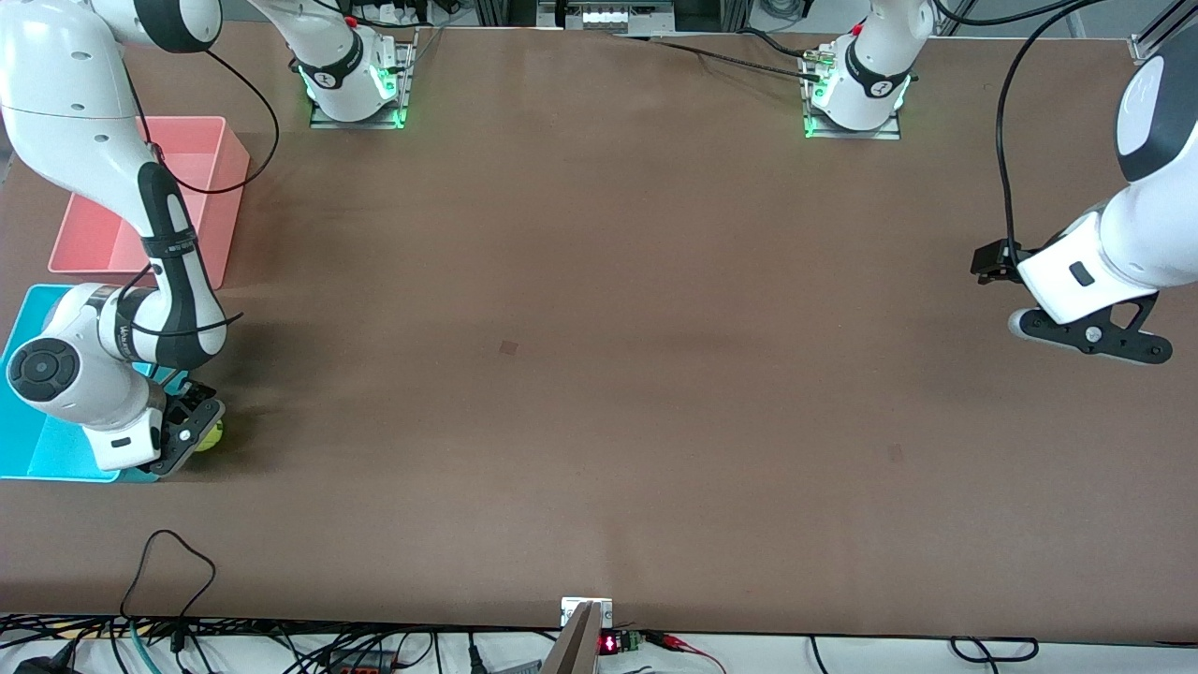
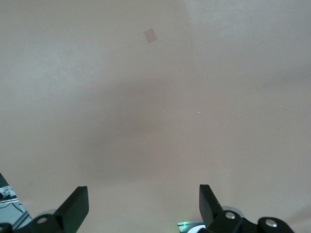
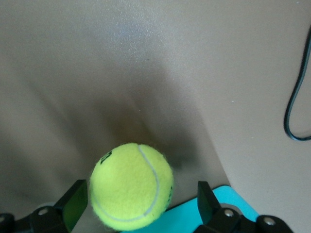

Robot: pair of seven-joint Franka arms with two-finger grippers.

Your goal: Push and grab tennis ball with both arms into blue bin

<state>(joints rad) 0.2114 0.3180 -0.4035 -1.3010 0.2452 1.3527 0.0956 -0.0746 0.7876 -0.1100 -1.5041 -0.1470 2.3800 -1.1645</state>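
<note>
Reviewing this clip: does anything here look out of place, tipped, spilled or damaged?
Nothing stands out. The blue bin and pink bin sit upright. The tennis ball lies on the table beside the blue bin, between the open right gripper's fingers. The left gripper waits open over bare table.

Tennis ball beside blue bin

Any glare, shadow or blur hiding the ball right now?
Front view: even light, but the right gripper covers most of the tennis ball. Right wrist view: ball sharp, dark shadow on the table. Left wrist view: only bare table under soft shadow.
</note>
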